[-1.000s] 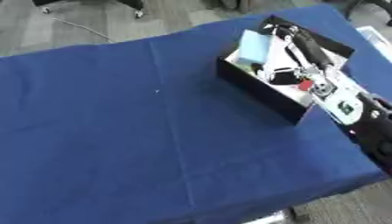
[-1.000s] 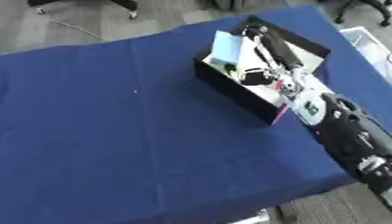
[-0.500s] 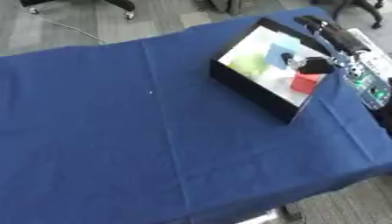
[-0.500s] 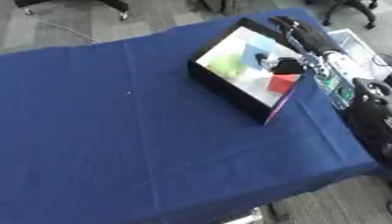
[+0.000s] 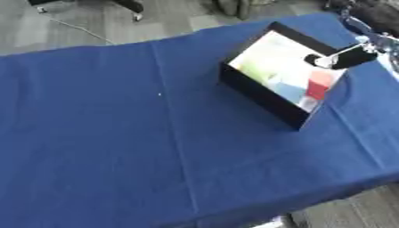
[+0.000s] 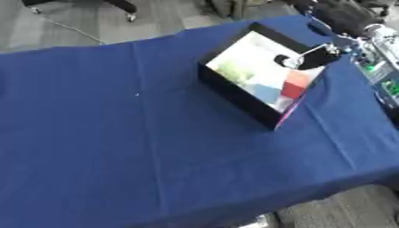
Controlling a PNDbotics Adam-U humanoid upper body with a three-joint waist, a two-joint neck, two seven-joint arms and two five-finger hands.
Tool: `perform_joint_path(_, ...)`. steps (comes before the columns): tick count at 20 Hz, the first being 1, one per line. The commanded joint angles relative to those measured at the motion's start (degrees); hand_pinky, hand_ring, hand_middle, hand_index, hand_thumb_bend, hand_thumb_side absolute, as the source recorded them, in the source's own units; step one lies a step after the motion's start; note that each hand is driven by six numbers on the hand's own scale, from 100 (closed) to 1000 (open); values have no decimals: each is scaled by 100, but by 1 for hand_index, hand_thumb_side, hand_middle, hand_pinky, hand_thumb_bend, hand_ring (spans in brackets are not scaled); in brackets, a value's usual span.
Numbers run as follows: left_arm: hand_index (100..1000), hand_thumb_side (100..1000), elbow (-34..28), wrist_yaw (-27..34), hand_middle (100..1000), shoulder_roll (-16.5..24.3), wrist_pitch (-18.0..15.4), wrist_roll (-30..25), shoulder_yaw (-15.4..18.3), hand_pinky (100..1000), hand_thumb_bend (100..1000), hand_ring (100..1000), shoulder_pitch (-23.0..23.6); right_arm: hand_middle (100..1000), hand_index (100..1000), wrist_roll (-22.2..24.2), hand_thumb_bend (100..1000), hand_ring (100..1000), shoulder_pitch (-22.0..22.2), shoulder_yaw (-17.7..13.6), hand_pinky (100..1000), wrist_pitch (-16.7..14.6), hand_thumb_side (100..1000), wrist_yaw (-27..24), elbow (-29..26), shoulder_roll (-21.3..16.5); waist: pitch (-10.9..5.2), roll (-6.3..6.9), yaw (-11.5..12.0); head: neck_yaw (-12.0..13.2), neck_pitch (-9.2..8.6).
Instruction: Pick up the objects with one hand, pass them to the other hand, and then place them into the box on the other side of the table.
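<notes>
Inside the black box [image 6: 234, 91], which sits on the right half of the table near the far edge, lie several blurred objects: a red block [image 6: 295, 85] against the right-hand wall, a pale blue piece [image 6: 266, 92] just beside it toward the front, and a greenish patch [image 6: 231, 69] near the left wall. Their exact shapes cannot be made out. The box is rectangular, with thin dark walls and a pale, almost white floor, and it stands turned at an angle to the table's edges; a thin pink strip shows along its right front corner.

Over the box's far right corner reaches a dark finger of the right hand [image 6: 311, 58], stretched out toward the interior, its tip above the pale floor and close to the red block. It holds nothing that shows; whether the whole hand is relaxed or curled cannot be told, though most of it shows at the picture's upper right.

Beneath everything lies a blue cloth [image 5: 117, 133], smooth with faint fold lines, covering the table.
</notes>
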Motion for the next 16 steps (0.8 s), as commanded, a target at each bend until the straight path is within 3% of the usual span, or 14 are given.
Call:
perform_joint_path(1,688,682,12,-207,520,-65,-66,220,116,804,100,506,-97,841,1000,-679,175,932,132,-93,920,-149,216,-497,-679,611,-50,0,-19,414,-15)
perform_joint_path(2,689,674,21,-305,521,-96,-100,289,128,804,100,506,-108,820,1000,-848,260,911,154,-74,904,-282,212,-589,-712,866,-48,6,-37,574,-15)
perform_joint_path(3,692,673,26,-416,522,-120,-133,347,135,804,100,507,-108,808,998,-1002,124,903,176,-60,896,-430,167,-594,-729,1101,-49,10,-60,709,-15)
perform_joint_path(7,709,668,68,-852,529,-287,-295,549,129,805,100,514,-123,761,995,-1539,100,888,335,134,880,-760,259,-573,-743,2067,-48,2,-152,1153,-15)
perform_joint_path(13,721,700,275,-1014,542,-565,-505,849,55,813,100,530,-89,734,1000,-1503,100,897,605,498,882,-712,448,-858,-744,3133,-46,-56,-256,1509,-15)
perform_joint_path(16,722,701,322,-951,542,-604,-637,952,17,814,100,528,-51,719,1000,-1380,100,895,805,585,880,-630,506,-1008,-744,3381,-25,-36,-321,1574,-15)
